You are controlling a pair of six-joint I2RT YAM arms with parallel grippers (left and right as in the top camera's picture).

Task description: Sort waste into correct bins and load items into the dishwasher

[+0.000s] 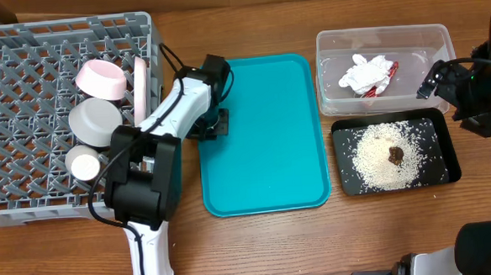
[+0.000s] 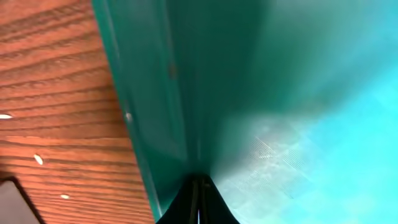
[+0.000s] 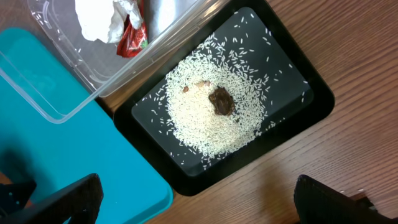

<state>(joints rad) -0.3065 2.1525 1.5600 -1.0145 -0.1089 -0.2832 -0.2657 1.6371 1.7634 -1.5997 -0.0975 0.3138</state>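
Observation:
My left gripper is down on the left rim of the teal tray. In the left wrist view its fingers are shut, with nothing to be seen between them. My right gripper is open and empty, held above the table by the black tray. That tray holds rice and a brown lump. The clear tub holds tissue and a red wrapper. The grey rack holds the pink dish, grey bowl, white cup and the plate on edge.
The teal tray lies in the middle between the rack and the two bins, bare apart from my left gripper. A few rice grains lie on the wood left of it. My left arm reaches up from the front edge along the rack's right side.

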